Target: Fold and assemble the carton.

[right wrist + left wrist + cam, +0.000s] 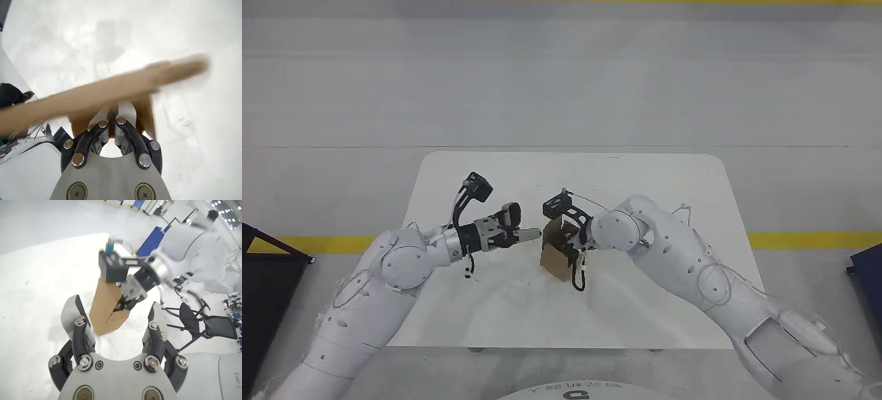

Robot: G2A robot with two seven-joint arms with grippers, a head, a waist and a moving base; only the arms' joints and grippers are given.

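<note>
Carton [558, 260] on surface [662, 200], right jaws shut inside its open top and partly hiding it; left jaws spread just beside.

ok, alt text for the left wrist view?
A brown carton stands on the white table, with the shut right gripper reaching into its open top. The left gripper sits open in the foreground, facing the carton, not touching it.

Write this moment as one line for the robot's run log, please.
carton: upright on table, not fully folded | right gripper: shut, inside carton's open top | left gripper: open, close by, not touching
</note>
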